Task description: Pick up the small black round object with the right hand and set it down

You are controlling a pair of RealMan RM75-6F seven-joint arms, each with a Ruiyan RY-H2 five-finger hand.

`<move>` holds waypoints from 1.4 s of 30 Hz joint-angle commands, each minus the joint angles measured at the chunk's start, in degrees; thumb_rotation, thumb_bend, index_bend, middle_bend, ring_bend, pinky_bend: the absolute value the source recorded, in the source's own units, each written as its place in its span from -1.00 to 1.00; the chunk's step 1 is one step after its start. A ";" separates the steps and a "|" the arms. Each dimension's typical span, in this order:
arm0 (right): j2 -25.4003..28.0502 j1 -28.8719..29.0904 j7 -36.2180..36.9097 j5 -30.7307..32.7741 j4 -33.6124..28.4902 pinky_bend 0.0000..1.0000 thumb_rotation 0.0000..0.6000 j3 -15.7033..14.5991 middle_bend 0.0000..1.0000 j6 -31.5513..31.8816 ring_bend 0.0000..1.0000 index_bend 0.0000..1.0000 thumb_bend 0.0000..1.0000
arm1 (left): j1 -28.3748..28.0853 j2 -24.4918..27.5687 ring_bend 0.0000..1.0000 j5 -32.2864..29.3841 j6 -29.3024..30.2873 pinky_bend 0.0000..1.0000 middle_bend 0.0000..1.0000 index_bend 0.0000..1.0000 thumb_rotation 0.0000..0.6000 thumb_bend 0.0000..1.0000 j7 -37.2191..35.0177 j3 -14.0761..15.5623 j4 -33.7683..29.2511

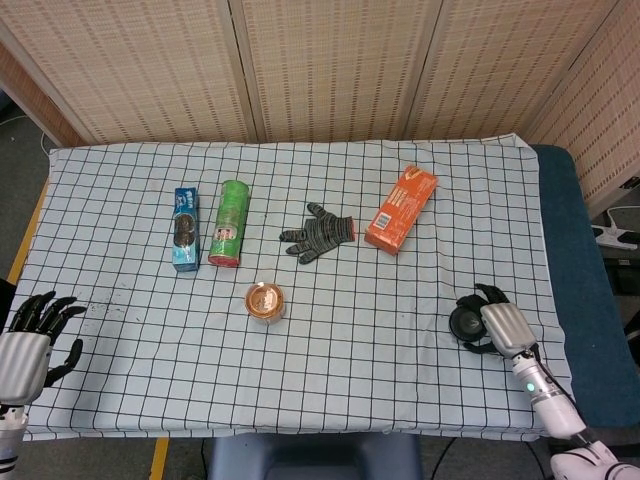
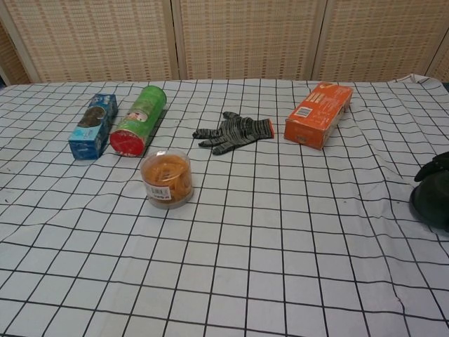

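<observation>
The table [image 1: 300,400] is the biggest thing here, covered by a white cloth with black lines that make squares. The cloth reaches almost to every edge, and a dark blue strip of the table shows along the far right side.

Across the back half lie four things in a row. On the left is a blue cookie box [image 1: 185,229], and just beside it a green chip can [image 1: 229,222] lying on its side. In the middle is a gray knit glove [image 1: 319,233]. To the right of the glove is an orange box [image 1: 401,208], tilted a little. A small round tub with orange stuff inside [image 1: 265,302] stands alone nearer the front, below the can. Lots of bare cloth lies between the tub and the right side, and across the whole front.

The right hand [image 1: 500,325] is near the right edge of the cloth. Its dark fingers curl around the small black round object [image 1: 467,321], gripping it. The object is low, at or just above the cloth; I cannot tell if it touches. In the chest view it shows at the very right edge.

The left hand [image 1: 35,340] is at the front left corner, by the cloth's edge. Its fingers are spread apart and it holds nothing.
</observation>
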 commanded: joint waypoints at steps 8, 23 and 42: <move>1.20 -0.56 -0.44 -0.36 -1.73 -0.97 1.00 0.71 -0.79 2.00 -1.00 -0.76 -0.53 | -0.06 -0.05 -0.80 -0.40 -0.44 -0.74 -0.60 -0.45 1.00 -0.11 -0.02 -0.07 0.13; 3.57 -2.14 0.44 -2.50 -6.18 -0.98 1.00 1.06 -0.70 7.36 -1.00 -0.56 -0.54 | -0.18 -0.24 -0.80 -0.18 -0.72 -0.74 -0.60 -0.45 1.00 -0.11 0.73 0.12 -0.02; 2.17 0.24 -1.58 5.37 -5.64 -0.97 1.00 5.53 -0.70 -0.80 -1.00 -0.56 -0.53 | -0.22 -0.20 -0.80 -0.14 -1.00 -0.74 -0.60 -0.44 1.00 -0.11 1.02 0.28 -0.26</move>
